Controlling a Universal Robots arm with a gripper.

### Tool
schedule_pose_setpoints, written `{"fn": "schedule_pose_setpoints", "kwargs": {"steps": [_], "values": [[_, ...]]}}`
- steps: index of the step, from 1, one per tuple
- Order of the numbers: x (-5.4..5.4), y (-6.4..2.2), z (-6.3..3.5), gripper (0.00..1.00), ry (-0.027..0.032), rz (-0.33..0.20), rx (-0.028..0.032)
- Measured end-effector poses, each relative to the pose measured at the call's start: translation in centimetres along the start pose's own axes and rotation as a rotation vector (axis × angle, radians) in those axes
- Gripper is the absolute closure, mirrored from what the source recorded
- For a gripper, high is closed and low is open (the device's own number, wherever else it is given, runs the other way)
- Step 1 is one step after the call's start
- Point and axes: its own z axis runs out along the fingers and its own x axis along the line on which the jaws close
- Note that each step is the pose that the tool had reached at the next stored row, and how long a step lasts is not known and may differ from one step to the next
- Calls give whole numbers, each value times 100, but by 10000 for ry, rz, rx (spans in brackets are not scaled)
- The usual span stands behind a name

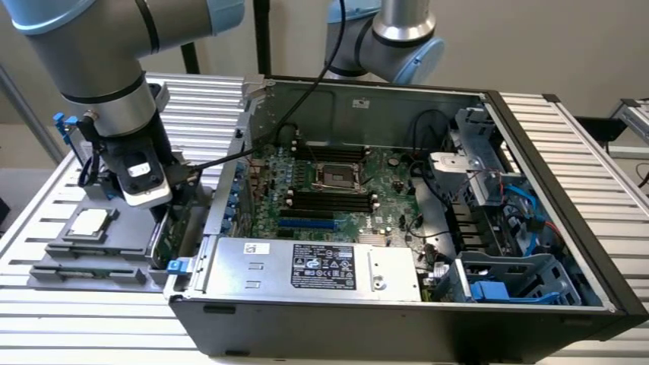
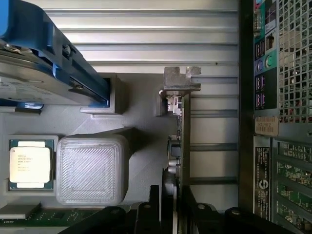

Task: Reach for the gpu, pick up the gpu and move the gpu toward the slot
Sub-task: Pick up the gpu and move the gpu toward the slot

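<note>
The gpu is a thin green card standing on edge in a grey holder, its silver end bracket at the far end. My gripper sits over the card's near end, one dark finger pressed to each side, shut on it. In the exterior view the gripper hangs low at the exterior view's left, just outside the open computer case, with the green card under it. The blue slot lies on the motherboard inside the case.
A small square silver chip rests in the grey holder beside a ribbed grey block. A silver hard drive with blue rails stands nearby. The case wall runs close alongside the card. A second arm stands behind the case.
</note>
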Motion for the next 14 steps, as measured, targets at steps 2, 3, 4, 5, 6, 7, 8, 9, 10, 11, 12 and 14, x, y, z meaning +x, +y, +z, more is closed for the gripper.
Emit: {"fn": "schedule_pose_setpoints", "kwargs": {"steps": [2, 3, 4, 5, 6, 7, 8, 9, 10, 11, 12, 14], "values": [[0, 0, 0, 73, 2, 0, -1], [0, 0, 0, 73, 2, 0, -1], [0, 0, 0, 73, 1, 0, -1], [0, 0, 0, 73, 1, 0, -1], [0, 0, 0, 73, 1, 0, -1], [0, 0, 1, 73, 1, 0, -1], [0, 0, 1, 73, 1, 0, -2], [1, 0, 0, 73, 0, 0, -6], [1, 0, -1, 73, 1, 2, -21], [0, -1, -3, 73, 0, 1, -40], [0, -2, -6, 73, 3, 1, -56], [0, -4, -23, 73, 22, 3, -87]]}}
